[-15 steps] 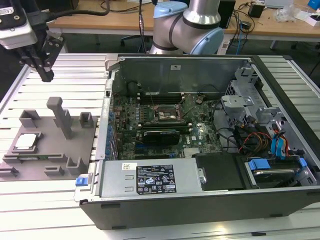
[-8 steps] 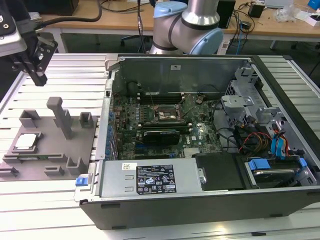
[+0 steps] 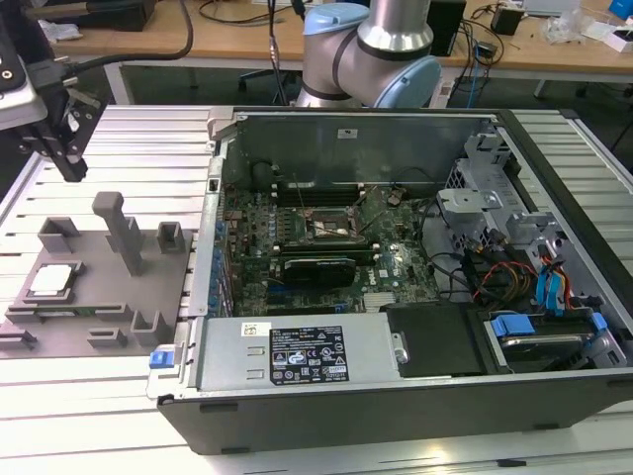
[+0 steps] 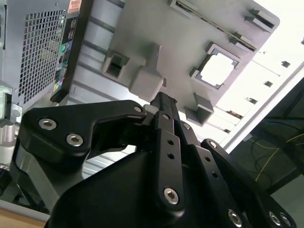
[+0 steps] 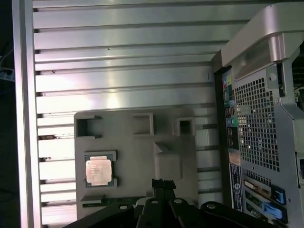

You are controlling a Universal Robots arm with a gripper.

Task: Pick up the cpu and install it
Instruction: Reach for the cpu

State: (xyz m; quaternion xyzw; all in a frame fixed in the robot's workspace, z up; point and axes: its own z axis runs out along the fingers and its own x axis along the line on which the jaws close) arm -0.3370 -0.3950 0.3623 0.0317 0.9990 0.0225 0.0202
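**CPU lies in the fixture, closed gripper hovers over it**

At the exterior view's left, the cpu (image 3: 54,280) lies flat in a pocket of the grey fixture plate (image 3: 96,269). The gripper (image 3: 71,166) hovers over this plate, apart from the chip, with its fingers together and holding nothing. To the right stands the open computer case (image 3: 297,358), with the green motherboard (image 3: 396,262) inside.

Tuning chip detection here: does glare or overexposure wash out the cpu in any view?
Second wrist view: the cpu is blown out near white, surface detail lost. First wrist view: it is evenly lit, but the slatted table carries bright glare bands. Exterior view: pale, edges distinct.
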